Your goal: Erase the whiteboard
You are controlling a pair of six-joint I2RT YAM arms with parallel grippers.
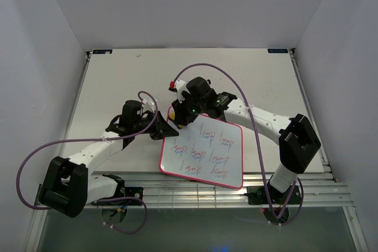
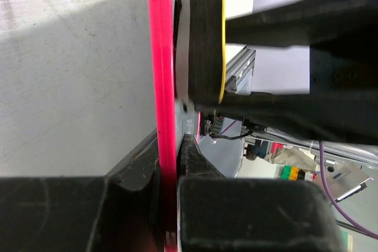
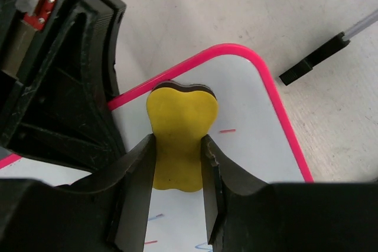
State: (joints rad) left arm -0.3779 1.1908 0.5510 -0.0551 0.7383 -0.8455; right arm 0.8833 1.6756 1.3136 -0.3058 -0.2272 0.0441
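The whiteboard [image 1: 207, 153] with a pink frame lies tilted on the table, with red and blue scribbles across most of it. My left gripper [image 1: 160, 129] is shut on its left edge; in the left wrist view the pink frame [image 2: 163, 87] runs between the jaws of that gripper [image 2: 169, 153]. My right gripper [image 1: 177, 114] is shut on a yellow eraser [image 3: 180, 125] with a black underside, pressed on the board [image 3: 251, 128] near a rounded corner. The eraser shows edge-on in the left wrist view [image 2: 202, 45].
A black cap on a pale thin rod [image 3: 310, 63] lies on the table just beyond the board's corner. A slatted metal rail [image 1: 147, 182] runs along the table's near edge. White walls enclose the table [image 1: 118, 78]. A purple cable [image 1: 236, 87] arcs over the right arm.
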